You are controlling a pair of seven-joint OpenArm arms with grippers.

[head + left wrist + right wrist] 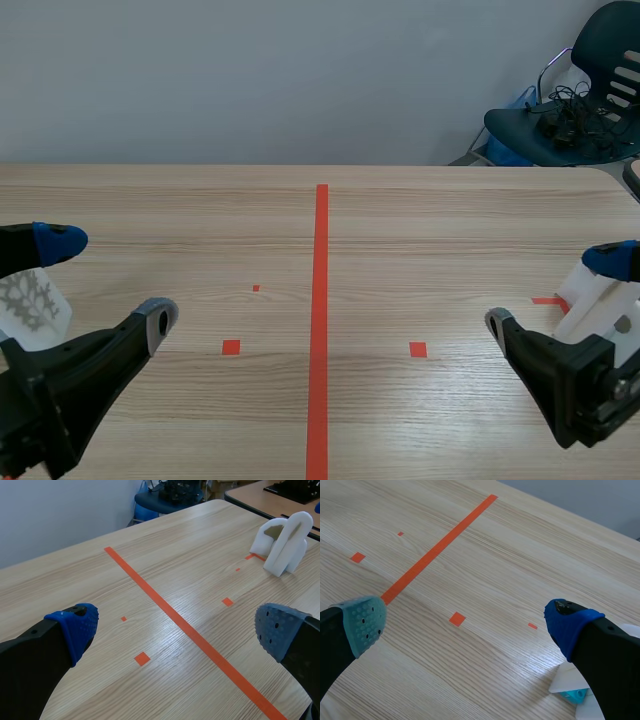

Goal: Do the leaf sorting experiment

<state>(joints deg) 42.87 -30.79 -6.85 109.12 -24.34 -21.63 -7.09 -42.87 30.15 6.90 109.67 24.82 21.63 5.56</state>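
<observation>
Two grippers hang low over the near end of the table, one each side. The left gripper point(105, 282) has its fingers spread wide with nothing between them. The right gripper point(555, 290) is just as splayed and just as bare.

There are at least three white things. Tucked behind the left gripper, at the table's left edge, stands one white card with a grey leaf print point(30, 300). It is partly hidden by the arm. Over on the right, just behind the right gripper, are at least two white foam pieces point(590, 295), upright and round-topped. From the left wrist view they stand well ahead of that gripper, across the tape line. In the right wrist view a white edge with a small turquoise bit shows beneath the blue-padded finger, but I cannot tell what it is.

The table point(420, 230) is pale wood with a long grain. One orange-red tape line point(321, 300) splits it down the middle. Two small squares sit either side of it, and there are a couple of tinier marks. Behind is a plain grey-blue wall point(250, 80). One dark teal chair point(530, 130) in the far right corner has a tangle of black cables point(565, 110) on its seat. A second table point(260, 490) shows beyond it.
</observation>
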